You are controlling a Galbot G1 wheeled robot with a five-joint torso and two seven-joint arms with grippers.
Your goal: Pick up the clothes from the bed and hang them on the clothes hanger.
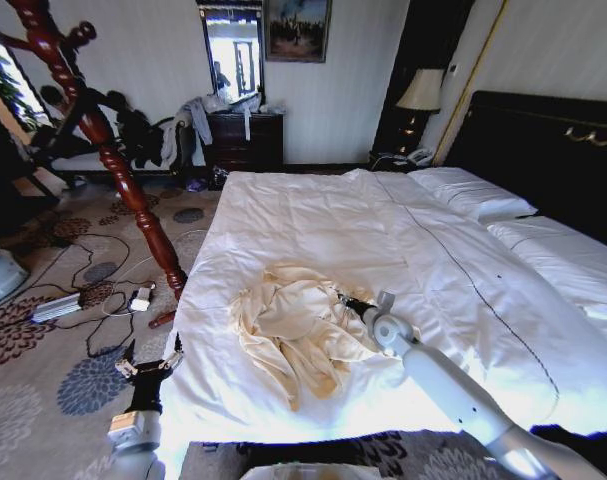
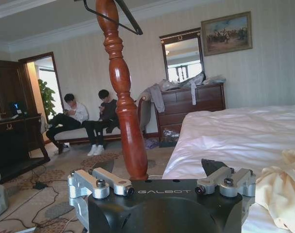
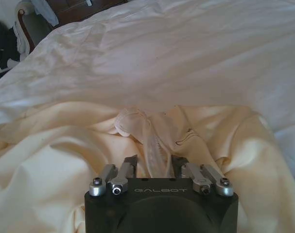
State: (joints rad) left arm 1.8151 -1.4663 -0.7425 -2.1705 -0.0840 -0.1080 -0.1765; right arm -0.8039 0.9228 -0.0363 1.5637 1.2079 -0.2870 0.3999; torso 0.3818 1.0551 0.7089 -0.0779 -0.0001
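Observation:
The clothes (image 1: 293, 335) lie crumpled in a pale cream heap on the white duvet of the bed (image 1: 383, 230), near its foot. My right gripper (image 1: 345, 301) rests on the heap's right side. In the right wrist view it (image 3: 154, 162) is half open and closing, and its dark fingers press into the clothes (image 3: 50, 160) on either side of a narrow stitched fold. My left gripper (image 1: 148, 365) hangs open beside the bed's left edge, low over the carpet. The black clothes hanger (image 2: 132, 20) hangs at the top of the wooden stand. The clothes (image 2: 278, 189) also show in the left wrist view.
A tall red-brown coat stand (image 1: 123, 170) rises from the carpet just left of the bed. A power strip and cables (image 1: 58, 305) lie on the floor beside it. A dark dresser (image 1: 245, 140) with draped garments stands at the far wall. White pillows (image 1: 473, 190) lie by the black headboard.

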